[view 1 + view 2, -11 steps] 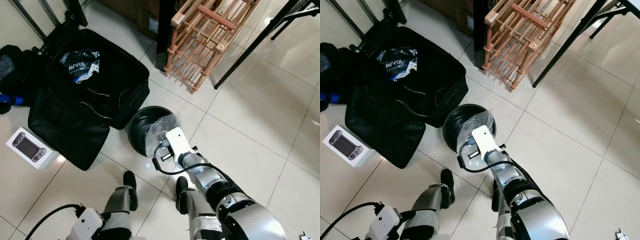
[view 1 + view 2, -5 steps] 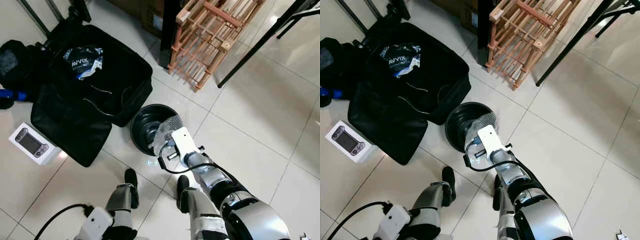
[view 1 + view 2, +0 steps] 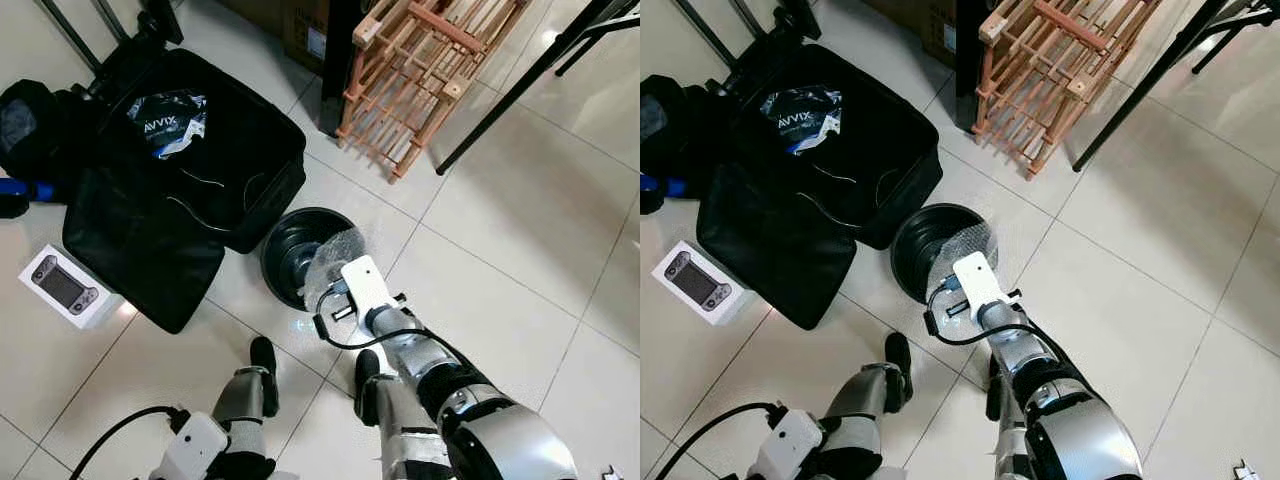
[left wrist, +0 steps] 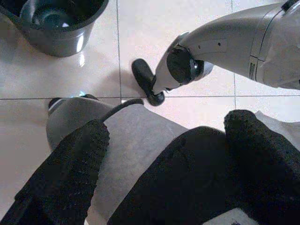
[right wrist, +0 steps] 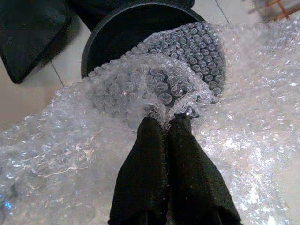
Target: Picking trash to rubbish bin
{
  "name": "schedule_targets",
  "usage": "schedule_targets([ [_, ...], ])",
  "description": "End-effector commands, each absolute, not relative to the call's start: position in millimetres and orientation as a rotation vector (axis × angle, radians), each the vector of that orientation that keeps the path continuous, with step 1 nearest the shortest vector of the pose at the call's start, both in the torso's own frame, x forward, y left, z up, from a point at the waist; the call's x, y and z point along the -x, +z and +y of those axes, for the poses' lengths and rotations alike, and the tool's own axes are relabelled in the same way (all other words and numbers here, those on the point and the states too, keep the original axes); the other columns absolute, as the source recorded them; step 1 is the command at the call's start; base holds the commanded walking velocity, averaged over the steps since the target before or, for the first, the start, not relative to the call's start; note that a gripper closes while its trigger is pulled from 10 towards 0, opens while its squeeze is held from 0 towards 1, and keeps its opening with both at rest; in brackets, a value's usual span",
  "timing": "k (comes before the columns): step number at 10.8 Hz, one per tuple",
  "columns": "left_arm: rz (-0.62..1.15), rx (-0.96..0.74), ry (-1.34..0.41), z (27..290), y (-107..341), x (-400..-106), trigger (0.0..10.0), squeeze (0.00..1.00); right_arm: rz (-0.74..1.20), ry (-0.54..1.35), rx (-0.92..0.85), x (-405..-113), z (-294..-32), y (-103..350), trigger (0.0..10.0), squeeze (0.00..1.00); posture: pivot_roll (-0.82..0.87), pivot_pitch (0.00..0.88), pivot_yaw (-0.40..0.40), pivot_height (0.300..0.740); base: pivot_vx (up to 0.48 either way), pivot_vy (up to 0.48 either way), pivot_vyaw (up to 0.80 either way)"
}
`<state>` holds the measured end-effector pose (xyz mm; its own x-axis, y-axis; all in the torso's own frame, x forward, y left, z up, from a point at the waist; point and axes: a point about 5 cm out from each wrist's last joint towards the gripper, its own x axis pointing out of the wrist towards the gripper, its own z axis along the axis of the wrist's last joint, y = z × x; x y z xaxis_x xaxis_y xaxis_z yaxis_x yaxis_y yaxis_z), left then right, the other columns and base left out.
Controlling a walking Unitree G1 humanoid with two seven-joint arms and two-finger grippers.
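change: right gripper (image 5: 166, 123) and its bubble wrap (image 5: 154, 89) sit about where they were over the bin a second ago; head camera shifted
bubble wrap: crumpled clear sheet, hanging over the near rim of the rubbish bin (image 3: 290, 240), partly above its opening
axis: no clear long axis, bunched wad; loose folds trail back from the bin toward the robot
right gripper: fingers pinched tight on a fold of bubble wrap, at the bin's near rim
step: carrying trash over the bin, not yet dropped
next move: judged, push further over the bin's centre, then let go so the sheet falls inside and doesn't snag on the rim
left gripper (image 4: 164, 140): idle, low, near side of the bin, fingers spread, holding nothing
black bag (image 3: 180, 180): just beside the bin, far-left side
wooden rack (image 3: 420, 70): beyond the bin
white box (image 3: 65, 288): left of the bin, past the bag
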<state>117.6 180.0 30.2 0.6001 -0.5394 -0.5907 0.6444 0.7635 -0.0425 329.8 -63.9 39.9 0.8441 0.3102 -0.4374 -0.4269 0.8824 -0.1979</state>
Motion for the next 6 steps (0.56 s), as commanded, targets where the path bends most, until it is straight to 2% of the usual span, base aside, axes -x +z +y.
schedule_targets([
  [1, 0.807, -0.162, -0.701, 180, 4, -81, 10.0, 0.0, 0.477, 0.397, 0.254, -317, -65, 23, 10.0, 0.0, 0.26, 0.6, -0.021, 0.74, 0.0, 0.0, 0.0],
  [3, 0.823, -0.166, -0.693, 185, 2, -75, 10.0, 0.0, 0.477, 0.412, 0.232, -316, -61, 23, 10.0, 1.0, 0.27, 0.612, -0.018, 0.74, 0.0, 0.0, 0.0],
  [4, 0.836, -0.172, -0.684, 199, 2, -70, 10.0, 0.0, 0.477, 0.42, 0.225, -315, -58, 23, 10.0, 1.0, 0.28, 0.615, -0.016, 0.74, 0.0, 0.0, 0.0],
  [6, 0.837, -0.178, -0.68, 203, 2, -69, 10.0, 0.0, 0.484, 0.427, 0.216, -313, -58, 21, 10.0, 1.0, 0.28, 0.618, -0.016, 0.74, 0.0, 0.0, 0.0],
])
